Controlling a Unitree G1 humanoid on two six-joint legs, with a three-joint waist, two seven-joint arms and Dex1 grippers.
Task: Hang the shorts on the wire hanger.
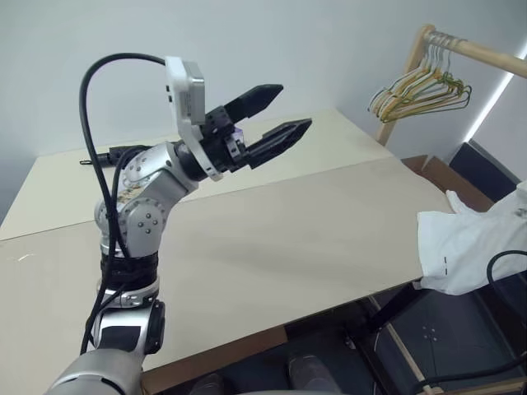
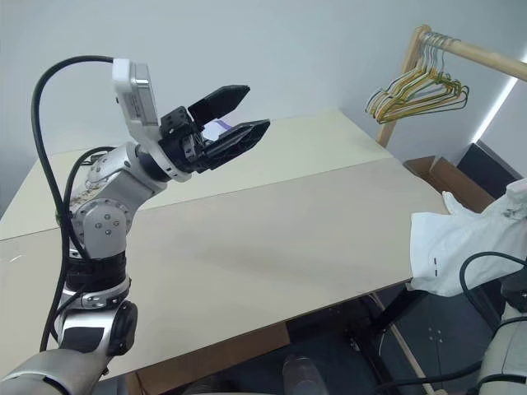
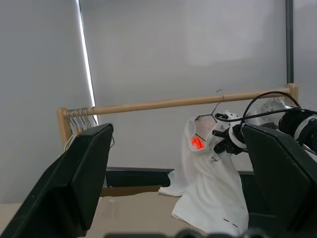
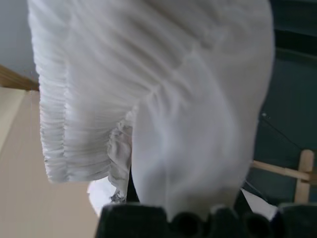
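the left gripper [image 1: 276,113] hangs raised above the tan table [image 1: 272,247], its two black fingers spread wide apart with nothing between them, pointing toward three o'clock in the head view. the shorts [image 1: 465,243] are off the table, hanging in the air just past the table's three o'clock edge, their white cloth draped downward with a small dark dash mark near the hem. in the left wrist view the right gripper [image 3: 225,141] is at the bunched top of the shorts, pinched together on the cloth, while a thin wire hanger [image 3: 208,115] shows at the top of the garment with its curved hook rising just under a wooden rail [image 3: 173,104]; whether the hook touches the rail cannot be told. a red glow shows on the cloth near the gripper. the right wrist view shows the gathered elastic waistband [image 4: 74,129] and folds of white cloth hanging close before the camera. at one o'clock beyond the table stands the wooden rack [image 1: 416,58], with a bunch of yellow and mixed-colour hangers [image 1: 420,92] crowded at one end of its rail.
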